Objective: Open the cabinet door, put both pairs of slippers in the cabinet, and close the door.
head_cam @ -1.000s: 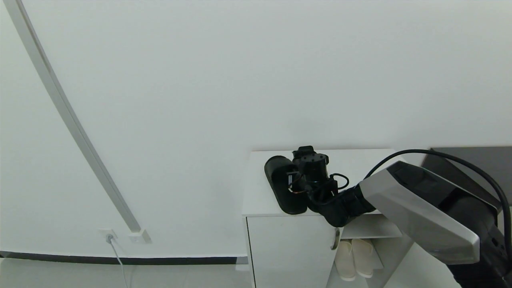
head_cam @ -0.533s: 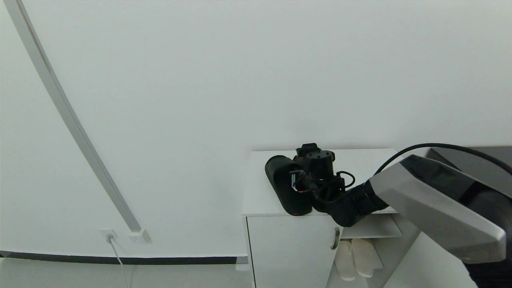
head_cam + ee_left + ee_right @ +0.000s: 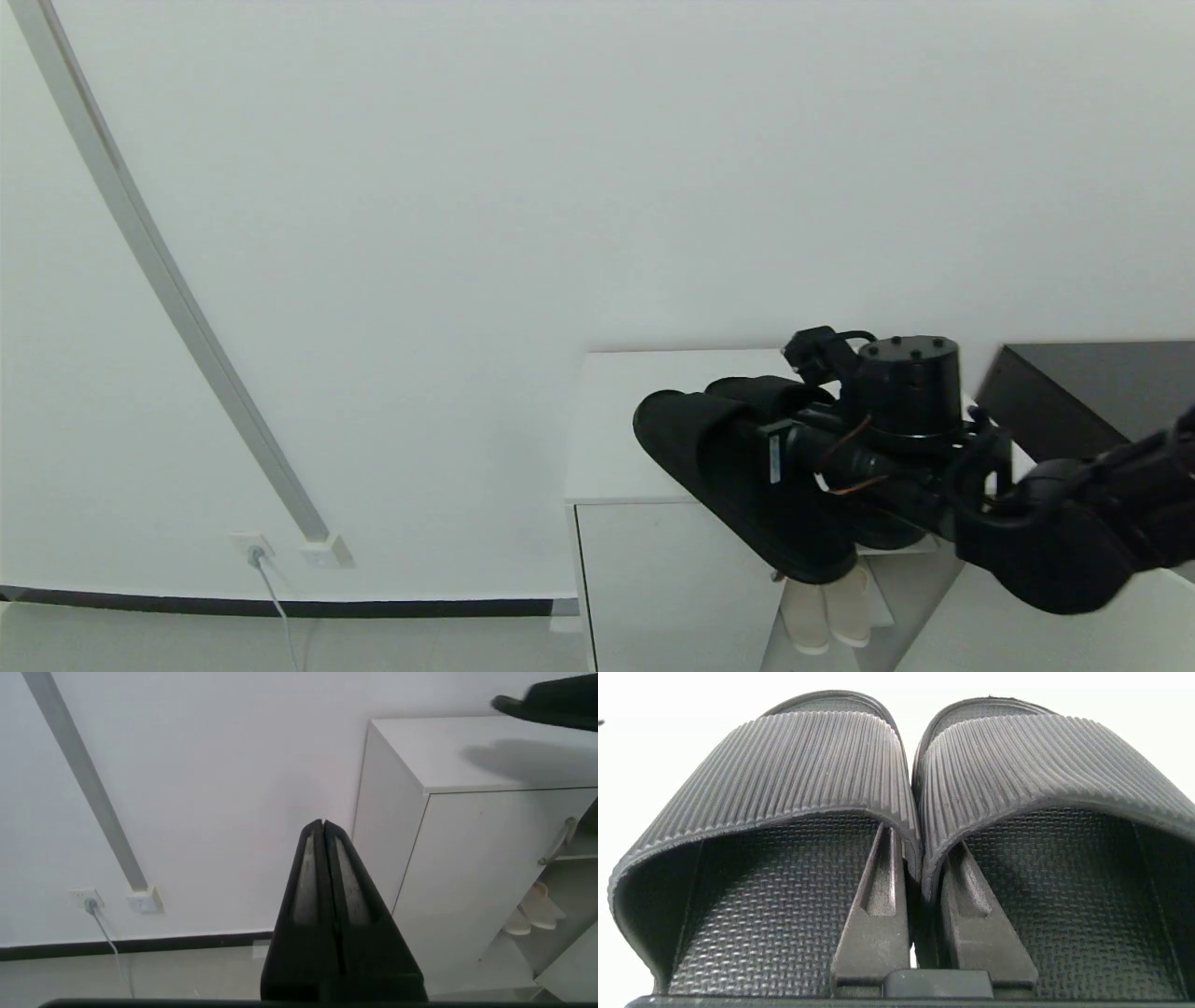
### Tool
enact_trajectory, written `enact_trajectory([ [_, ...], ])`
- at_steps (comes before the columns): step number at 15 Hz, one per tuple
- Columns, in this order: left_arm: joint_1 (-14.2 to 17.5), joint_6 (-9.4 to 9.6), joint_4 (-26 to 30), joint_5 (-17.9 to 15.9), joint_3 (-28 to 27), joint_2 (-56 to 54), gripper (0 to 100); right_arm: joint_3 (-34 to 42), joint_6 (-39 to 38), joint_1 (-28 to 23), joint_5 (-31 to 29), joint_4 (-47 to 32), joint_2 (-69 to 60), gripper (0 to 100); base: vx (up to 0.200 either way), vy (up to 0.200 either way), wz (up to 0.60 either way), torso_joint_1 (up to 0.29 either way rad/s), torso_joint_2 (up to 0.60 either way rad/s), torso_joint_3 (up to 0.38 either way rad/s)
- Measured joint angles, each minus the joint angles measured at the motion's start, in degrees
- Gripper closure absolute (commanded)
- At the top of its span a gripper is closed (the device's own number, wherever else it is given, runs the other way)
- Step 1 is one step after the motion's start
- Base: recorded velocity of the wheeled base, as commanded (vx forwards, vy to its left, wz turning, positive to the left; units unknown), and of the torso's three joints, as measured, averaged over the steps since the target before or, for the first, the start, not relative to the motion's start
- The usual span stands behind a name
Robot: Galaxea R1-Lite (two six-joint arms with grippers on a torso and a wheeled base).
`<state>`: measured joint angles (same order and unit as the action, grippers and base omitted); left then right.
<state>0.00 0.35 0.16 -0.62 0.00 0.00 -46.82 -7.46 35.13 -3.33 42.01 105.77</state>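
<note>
Right gripper (image 3: pixel 920 915): clenched on the black slippers (image 3: pixel 738 467), one of the fingers (image 3: pixel 875 905) under each strap, so the two neighbouring strap walls are pinched together. Judged a sensible grasp: carries both slippers of the pair as one, side by side, soles roughly level.

Pair held in the air, off the cabinet top (image 3: pixel 616 439), hanging past its front edge toward the right front corner, toes pointing toward the top's left edge. Directly above the open right compartment (image 3: pixel 896 607).

White slippers (image 3: pixel 826 611) already inside, lying side by side low in that compartment, partly hidden behind the black pair. Judged half done: one pair stowed, one in transit, door not yet closed.

Left gripper (image 3: pixel 323 887): closed, nothing between its fingers, held low and well apart from the cabinet's left side.

Surroundings: left door (image 3: pixel 672 588) closed, its handle (image 3: pixel 561 840) at the inner edge beside the opening. Wall socket (image 3: pixel 250 546) and slanting conduit strip (image 3: pixel 168 280) on the wall, well to the left. Dark tabletop (image 3: pixel 1092 383) just right of the cabinet.

Obstacles, judged: front edge of the top and the closed door's edge near the way down; limited room beside the white pair. Free space there not visible.
</note>
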Motion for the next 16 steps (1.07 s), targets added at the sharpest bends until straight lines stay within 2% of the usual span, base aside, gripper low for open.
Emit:
enact_trajectory([
  [3, 0.00, -0.02, 0.02, 0.00, 0.00, 0.00, 100, 6.69, -0.37, 1.55, 1.37, 0.04, -7.62, 100, 0.000, 0.000, 0.00, 0.000, 0.00, 0.000],
  [9, 0.00, -0.06, 0.00, 0.00, 0.00, 0.00, 100, 7.77, -0.37, 4.28, 0.87, 0.00, -10.42, 100, 0.000, 0.000, 0.00, 0.000, 0.00, 0.000],
  [16, 0.00, -0.11, 0.02, 0.00, 0.00, 0.00, 100, 8.07, -0.26, 4.58, 0.90, 0.00, -10.79, 100, -0.200, 0.000, 0.00, -0.001, 0.00, 0.002],
])
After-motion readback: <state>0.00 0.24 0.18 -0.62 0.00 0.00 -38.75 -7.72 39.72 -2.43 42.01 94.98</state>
